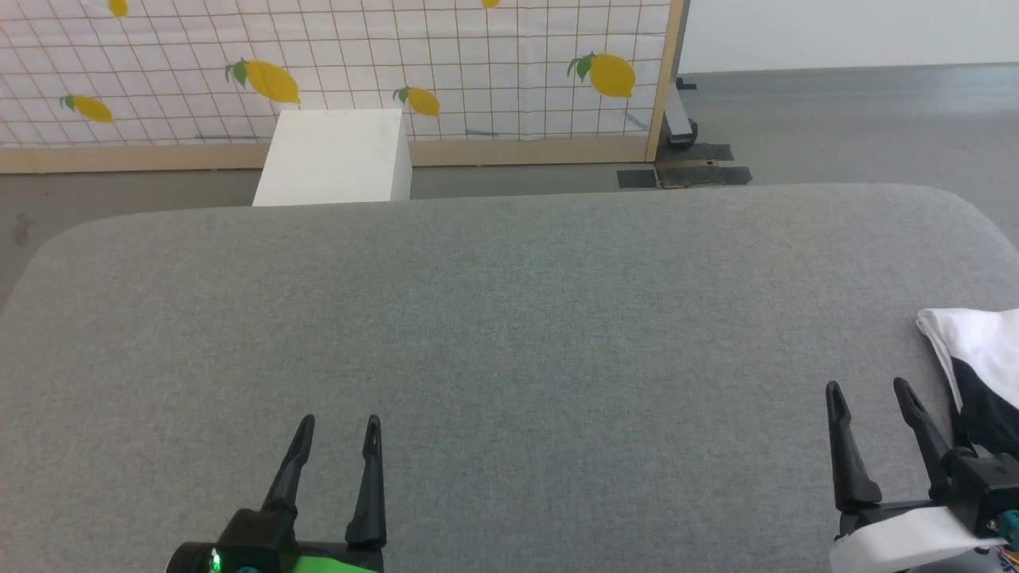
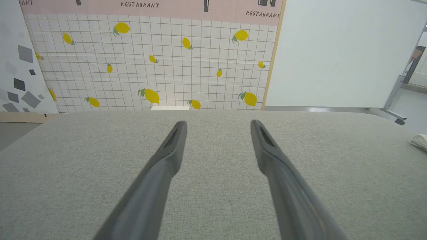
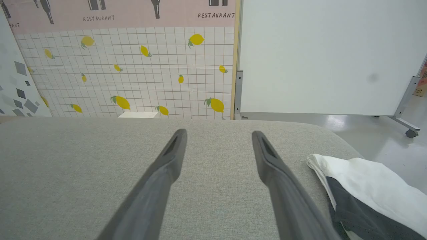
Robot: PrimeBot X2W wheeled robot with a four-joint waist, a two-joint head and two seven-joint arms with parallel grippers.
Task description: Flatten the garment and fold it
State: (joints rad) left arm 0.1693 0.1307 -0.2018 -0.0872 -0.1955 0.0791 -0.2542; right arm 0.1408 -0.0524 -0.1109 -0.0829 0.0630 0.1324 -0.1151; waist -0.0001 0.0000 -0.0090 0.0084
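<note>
Eyeing the folded garment at the frame's right edge, expect limp, light cloth and pinch its white corner; your left gripper [image 1: 341, 419] and right gripper [image 1: 867, 384] gape empty.

The left gripper [image 2: 218, 122] reaches in from six o'clock over a grey fabric tabletop [image 2: 83, 160]. Its two dark fingers [image 2: 166, 160] are spread wide with nothing between them. At twelve o'clock stands a gridded backdrop [image 2: 166, 60] printed with lemons, and at two o'clock a plain white panel [image 2: 333, 53]. At three o'clock, a white edge of the garment [image 2: 419, 141] lies on the tabletop.
</note>
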